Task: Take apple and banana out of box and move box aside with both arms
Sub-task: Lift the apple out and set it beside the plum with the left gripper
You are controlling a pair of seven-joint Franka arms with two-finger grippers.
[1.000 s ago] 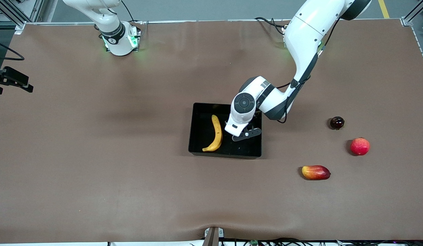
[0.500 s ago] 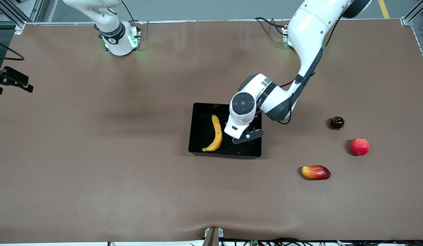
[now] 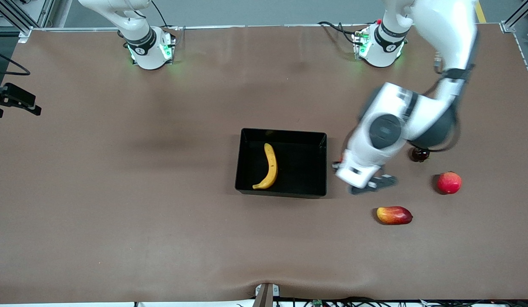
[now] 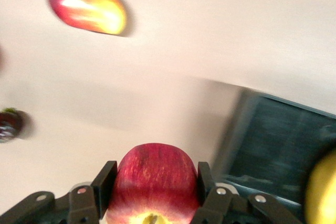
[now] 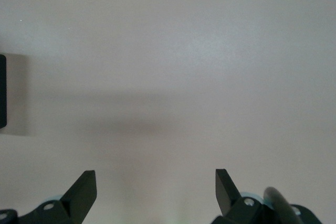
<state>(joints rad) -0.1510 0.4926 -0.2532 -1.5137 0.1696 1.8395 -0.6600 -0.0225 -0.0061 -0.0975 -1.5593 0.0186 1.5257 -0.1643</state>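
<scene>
My left gripper is shut on the small red apple, which has yellowish streaks. It holds the apple over bare table between the black tray and the mango; in the front view the hand hides the apple. The yellow banana lies in the tray, and the left wrist view shows the tray and a sliver of the banana. My right gripper is open and empty over bare table. It is at the left edge of the front view, where the right arm's base shows too.
A red-and-yellow mango lies toward the left arm's end of the table, nearer the front camera than the tray. A plain red round fruit and a small dark fruit lie close by. The black thing at the right arm's end is my right gripper.
My left arm has swung from over the tray toward its own end of the table, with the apple in its grip. The banana and tray have not moved.
</scene>
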